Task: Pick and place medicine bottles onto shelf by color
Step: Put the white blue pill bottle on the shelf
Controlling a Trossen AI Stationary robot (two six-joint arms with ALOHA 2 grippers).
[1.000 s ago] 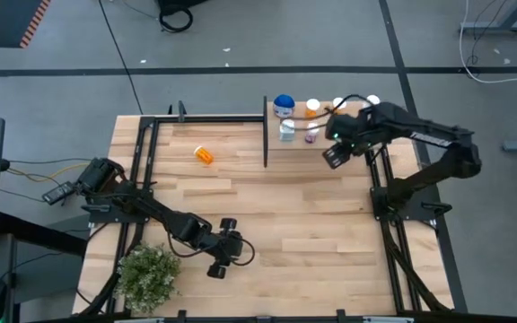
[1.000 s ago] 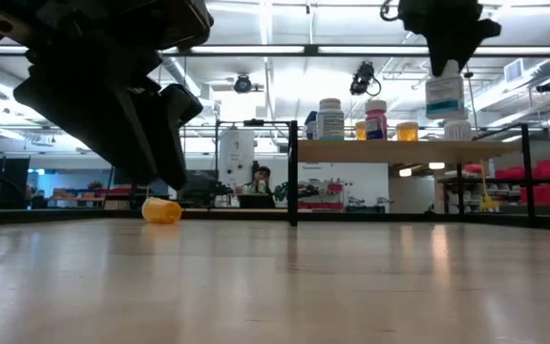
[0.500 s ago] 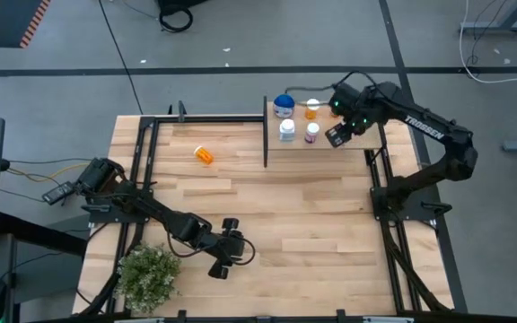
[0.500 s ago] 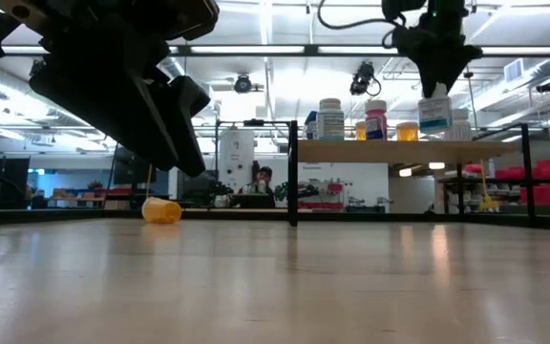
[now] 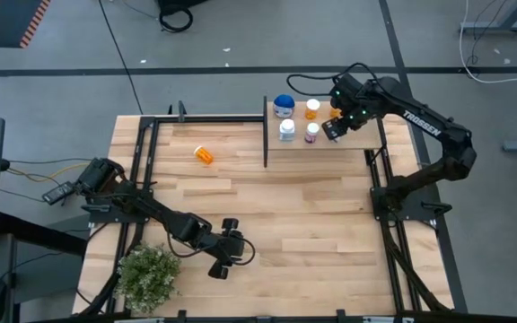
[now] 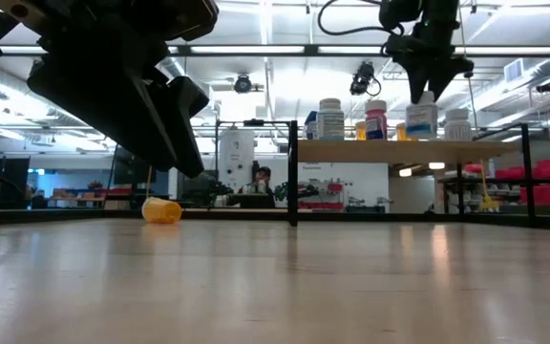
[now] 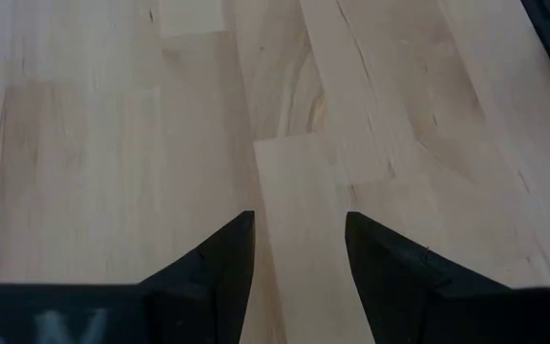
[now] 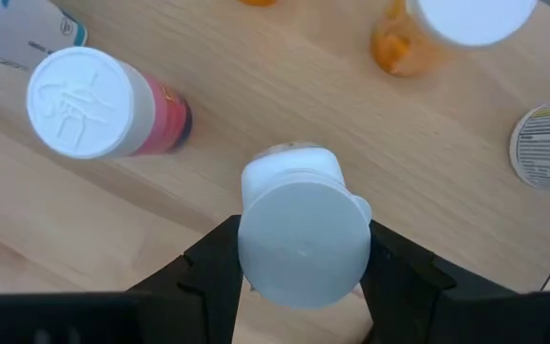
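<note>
Right claw (image 5: pixel 334 129) is over the shelf (image 5: pixel 353 142) at the far right corner of the bench (image 5: pixel 312 206), its fingers (image 8: pixel 208 263) pinching a white bottle (image 8: pixel 303 229) from both sides. In the low view the white bottle sits upright at the level of the shelf top among the others; whether its base touches the wood I cannot tell. Right wrist view, looking down: white cap between the two dark fingers, a pinkish bottle (image 8: pixel 103 105) with white cap just beside it, an orange bottle (image 8: pixel 442 33) with white cap further off, and one more label edge at the frame border.

On the shelf, high view: wider blue-capped bottle (image 5: pixel 284 105), a white bottle (image 5: pixel 286 130) near the black upright edge, another orange bottle (image 5: pixel 312 109) behind the pinkish one.

One orange bottle (image 5: pixel 204 154) lies on its side on the bench, inside the black frame on the left half, well apart from the shelf.

Left claw (image 5: pixel 223 260) hangs above bare bench near the front, beside the potted plant (image 5: pixel 149 276). Its fingers (image 7: pixel 220 263) stand spread with nothing between them.
</note>
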